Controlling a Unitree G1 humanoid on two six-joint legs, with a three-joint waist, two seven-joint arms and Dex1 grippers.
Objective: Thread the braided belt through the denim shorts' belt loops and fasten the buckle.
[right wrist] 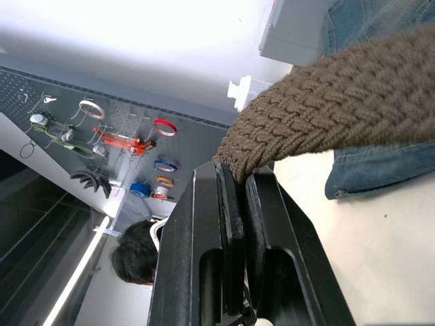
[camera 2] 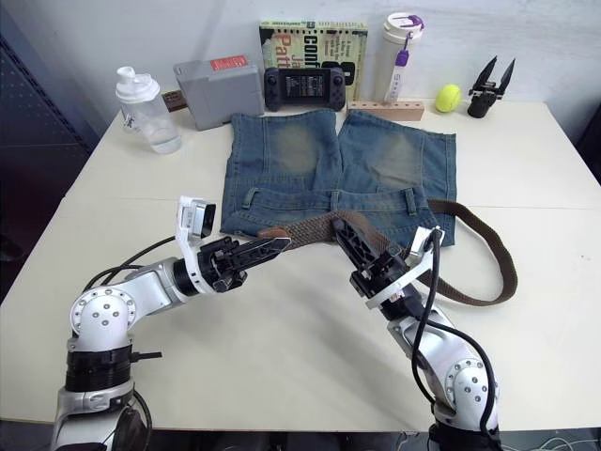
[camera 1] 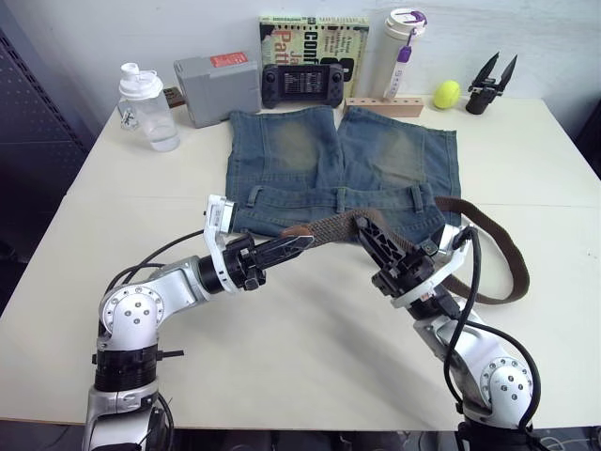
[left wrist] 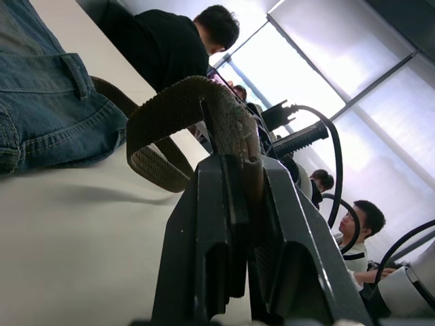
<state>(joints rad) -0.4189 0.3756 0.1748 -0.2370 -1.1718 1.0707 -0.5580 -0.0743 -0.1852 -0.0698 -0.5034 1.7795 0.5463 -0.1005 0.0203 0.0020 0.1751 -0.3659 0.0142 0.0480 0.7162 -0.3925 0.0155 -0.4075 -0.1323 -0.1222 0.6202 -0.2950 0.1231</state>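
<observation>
Back edge of the pale table [camera 1: 310,348], left to right: clear plastic shaker bottle [camera 1: 147,106], grey box [camera 1: 217,87], black handheld console [camera 1: 300,84] before a yellow-green book [camera 1: 313,38], wooden block [camera 1: 386,106], white tumbler with purple strap [camera 1: 401,50], yellow tennis ball [camera 1: 446,93], spare black gripper [camera 1: 490,83].

Faded blue denim shorts [camera 1: 340,164] are laid flat, waistband and belt loops [camera 1: 340,198] toward the robot.

The dark-brown braided belt [camera 1: 338,225], coarse woven, is lifted over the waistband; its reddish leather tip [camera 1: 299,230] is clamped in the left gripper [camera 1: 289,246], its mid-length pinched in the right gripper [camera 1: 368,229]. The remainder curls right on the table. The buckle is possibly hidden behind the right arm
</observation>
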